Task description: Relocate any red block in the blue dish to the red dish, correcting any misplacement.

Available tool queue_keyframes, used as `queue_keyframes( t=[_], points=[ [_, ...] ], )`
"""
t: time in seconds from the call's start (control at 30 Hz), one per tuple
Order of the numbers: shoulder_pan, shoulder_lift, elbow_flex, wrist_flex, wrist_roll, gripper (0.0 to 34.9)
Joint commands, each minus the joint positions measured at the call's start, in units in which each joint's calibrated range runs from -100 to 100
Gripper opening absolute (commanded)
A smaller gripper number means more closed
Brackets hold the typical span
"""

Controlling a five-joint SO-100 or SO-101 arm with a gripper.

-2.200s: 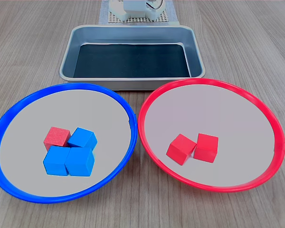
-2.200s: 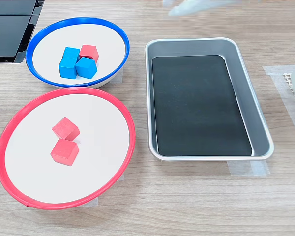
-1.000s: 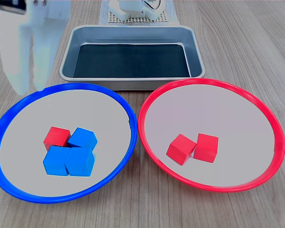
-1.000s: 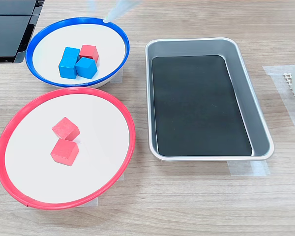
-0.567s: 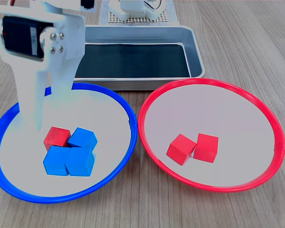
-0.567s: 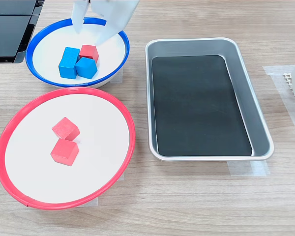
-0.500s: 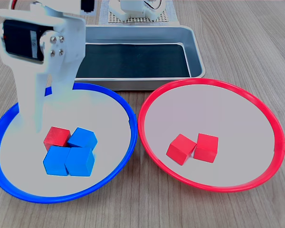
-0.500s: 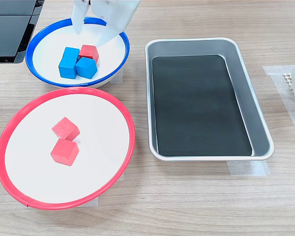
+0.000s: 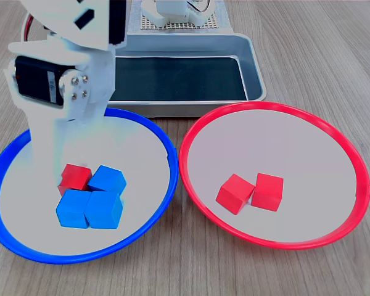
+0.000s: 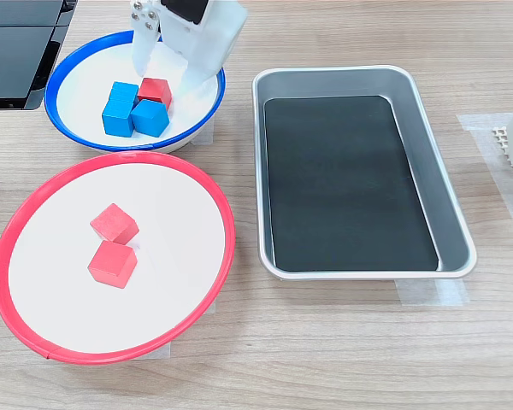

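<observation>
White gripper (image 10: pixel 161 75), jaws apart, straddles the red block (image 10: pixel 156 90) in the blue dish (image 10: pixel 85 141), w/ three blue cubes (image 9: pixel 89 200) at the block's 5 o'clock in the first exterior view. Red dish (image 9: pixel 191 191) holds two red cubes (image 9: pixel 251 192).

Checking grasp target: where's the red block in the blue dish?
In the first exterior view, red block sits left of centre in the blue dish, touching the blue cubes, under the gripper.
</observation>
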Motion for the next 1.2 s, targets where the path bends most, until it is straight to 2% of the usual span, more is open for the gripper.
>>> queue_keyframes(
  t=[0.0, 0.9, 1.17],
  points=[
    [0.6, 0.1, -2.8, -1.2, -0.3, 12.5],
    [-2.0, 0.8, -0.3, -5.9, -0.1, 13.6],
    [-0.6, -1.1, 4.2, -9.6, 0.3, 11.5]
  ],
)
